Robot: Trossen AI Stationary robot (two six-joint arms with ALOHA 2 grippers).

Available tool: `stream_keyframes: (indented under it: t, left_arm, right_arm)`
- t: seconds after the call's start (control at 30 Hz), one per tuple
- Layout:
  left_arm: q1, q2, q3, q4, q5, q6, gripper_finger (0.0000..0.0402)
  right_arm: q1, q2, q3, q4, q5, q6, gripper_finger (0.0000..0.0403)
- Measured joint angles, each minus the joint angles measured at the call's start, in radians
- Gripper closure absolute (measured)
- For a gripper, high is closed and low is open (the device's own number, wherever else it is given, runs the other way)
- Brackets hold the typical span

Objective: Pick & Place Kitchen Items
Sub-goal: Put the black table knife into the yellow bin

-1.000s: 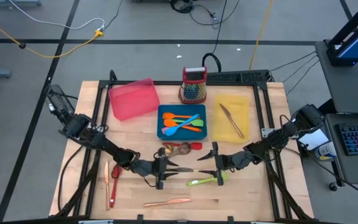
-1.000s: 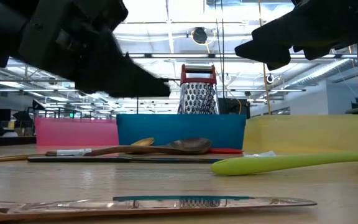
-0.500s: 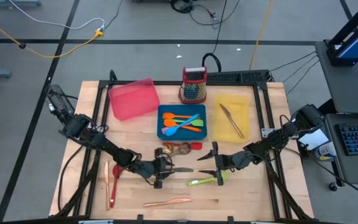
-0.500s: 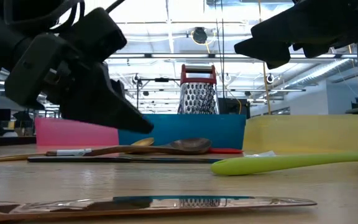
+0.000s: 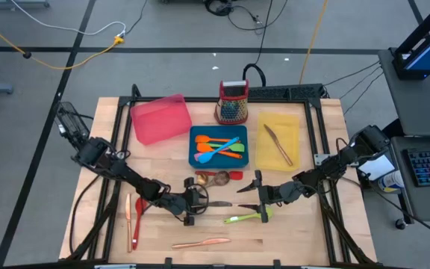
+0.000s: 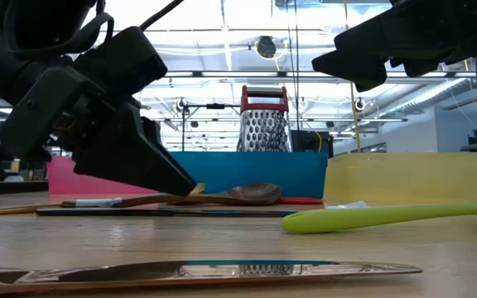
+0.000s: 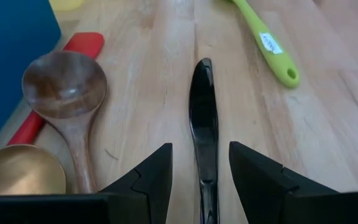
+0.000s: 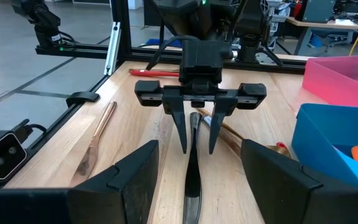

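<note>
The left gripper (image 5: 198,203) is down at the wooden table (image 5: 304,232), near the middle of its near half, its two dark fingers (image 7: 146,177) spread and straddling the handle of a dark, glossy table knife (image 7: 204,124) that lies flat on the wood; the fingers stand either side of the knife without closing on it. Just behind the knife lie a brown wooden spoon (image 7: 66,93), a gold-toned spoon (image 7: 18,171) and a red silicone handle (image 7: 61,81), all beside the blue rectangular tray (image 5: 219,146), which holds orange and blue silicone spatulas (image 5: 221,147). A lime-green silicone spatula (image 5: 246,217) lies right of the knife, near the right gripper (image 5: 254,196), which hovers above the table with its fingers wide apart and empty. A copper-toned knife (image 5: 201,243) rests near the table's near edge.
</note>
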Motion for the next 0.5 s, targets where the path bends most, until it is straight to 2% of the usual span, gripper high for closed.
stream_keyframes:
  t: [0.5]
  left_arm:
    - [-0.013, 0.003, 0.000, -0.024, -0.051, -0.026, 0.0241]
  right_arm:
    - [0.000, 0.000, 0.000, 0.000, -0.002, -0.003, 0.0181]
